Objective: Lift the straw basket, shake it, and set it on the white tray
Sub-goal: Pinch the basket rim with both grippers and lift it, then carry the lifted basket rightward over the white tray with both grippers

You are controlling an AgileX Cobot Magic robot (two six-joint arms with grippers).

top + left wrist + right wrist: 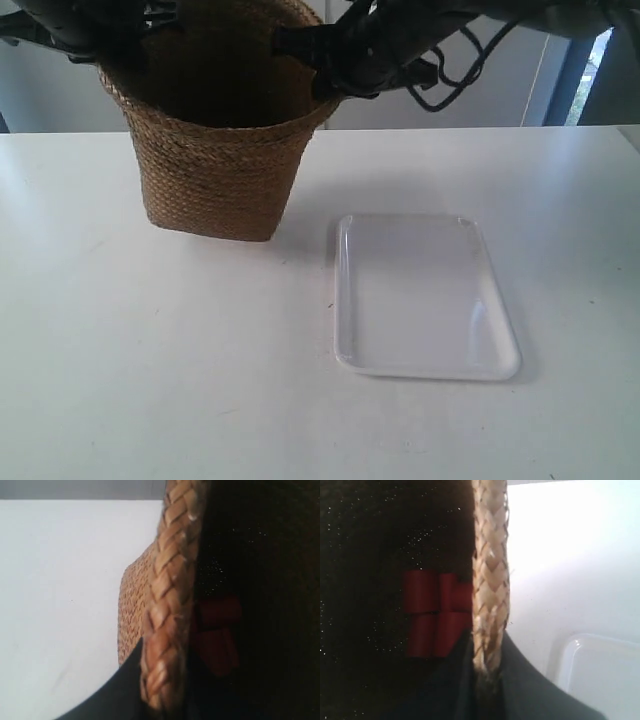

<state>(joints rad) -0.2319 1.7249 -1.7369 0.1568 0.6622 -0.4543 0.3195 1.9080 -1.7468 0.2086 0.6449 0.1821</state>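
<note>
Basket position: the straw basket [215, 170] is by the far edge of the table [150, 400], toward its far-left corner in the exterior view. Whether its base is resting on the surface or just clear of it cannot be told. The white tray [425, 300] lies bare beside it, toward the near edge and right of centre, apart from the basket.

Grip state: the right gripper [487, 677] is clenched on the braided rim on the tray side, one finger inside and one outside. The left gripper [162, 692] is at the opposite rim. Its outer finger lies against the braid, the inner one shows only dimly against the dark interior, and the gripper is clamped on the rim.

Hazards:
- The rim is soft braid. Shaking could make it flex or slide out of a pinch, and the basket would tip.
- Several red pieces sit inside and could be thrown out.
- The tray is only slightly larger than the base, so an off-centre descent would land on the rim and skid the glossy tray.

Markings: no brand, label or writing is legible.
</note>
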